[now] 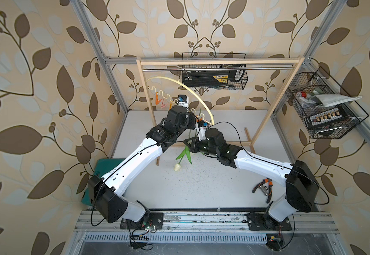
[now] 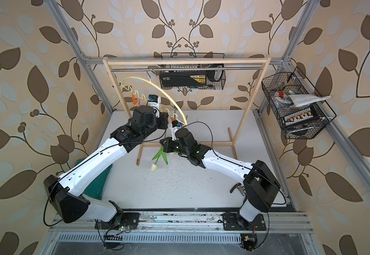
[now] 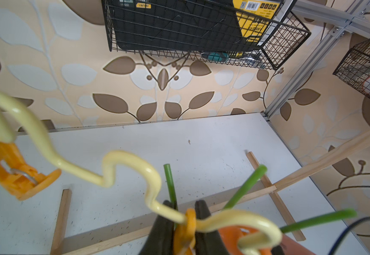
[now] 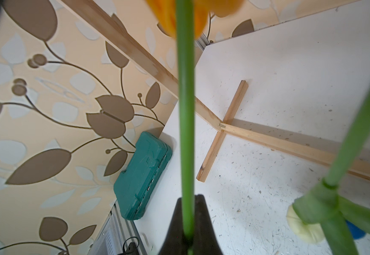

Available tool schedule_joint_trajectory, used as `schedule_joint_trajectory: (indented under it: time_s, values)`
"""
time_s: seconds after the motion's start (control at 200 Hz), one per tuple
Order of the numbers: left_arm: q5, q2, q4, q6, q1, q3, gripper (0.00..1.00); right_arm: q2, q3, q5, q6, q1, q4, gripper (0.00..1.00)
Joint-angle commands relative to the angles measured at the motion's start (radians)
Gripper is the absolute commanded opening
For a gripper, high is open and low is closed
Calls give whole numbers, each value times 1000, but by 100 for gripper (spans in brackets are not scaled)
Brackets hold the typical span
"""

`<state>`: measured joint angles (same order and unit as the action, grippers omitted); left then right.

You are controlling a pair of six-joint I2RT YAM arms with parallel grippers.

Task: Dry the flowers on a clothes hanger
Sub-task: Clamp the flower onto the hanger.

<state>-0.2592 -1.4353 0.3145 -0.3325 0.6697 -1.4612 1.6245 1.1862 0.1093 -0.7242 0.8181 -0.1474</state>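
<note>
Hanging head-down below the clothes hanger [image 1: 198, 93], the flowers [image 1: 182, 155] are light and thin, so you need very little force for them. Their stems look like smooth plastic that can bend, I judge. They may slip along the fingers and kink if you press sideways. Take them at the bare stem above the leaves [image 2: 159, 155], never at the soft cream head [image 1: 177, 167].

The right gripper [image 4: 189, 198] does exactly this: its jaws are pressed together on one stem [image 4: 186, 110], a little below the hanger's wavy bar [image 3: 113, 159]. Three cut stem ends stand up just past that bar.

The left gripper [image 3: 184, 204] is at the bar too, its fingers [image 3: 159, 227] clamped on both sides of an orange clothespin [image 3: 188, 223]. I think this holds the pin open for the stem. The pin is small and springy, so squeeze it at the tail and straight, or it twists away.

The hanger hangs from the wooden rack [image 1: 219, 60] above it and probably swings, so push gently. An orange clothespin [image 3: 18, 174] hangs further along the same bar.
</note>
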Motion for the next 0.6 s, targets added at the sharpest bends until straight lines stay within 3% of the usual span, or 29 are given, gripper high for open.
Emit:
schedule_joint_trajectory:
  time_s: [0.0, 0.175, 0.385, 0.595]
  values:
    - [0, 21, 12, 7, 8, -30, 19, 14, 58, 12, 32, -4, -21, 0]
    - [-4, 25, 11, 7, 7, -28, 20, 18, 53, 21, 24, 0, -28, 0]
    - [-9, 27, 4, 0, 7, -17, 45, 18, 51, 23, 20, 0, -26, 0]
    - [-2, 32, 3, -5, 7, -19, 54, 27, 57, 34, 17, 0, -20, 0]
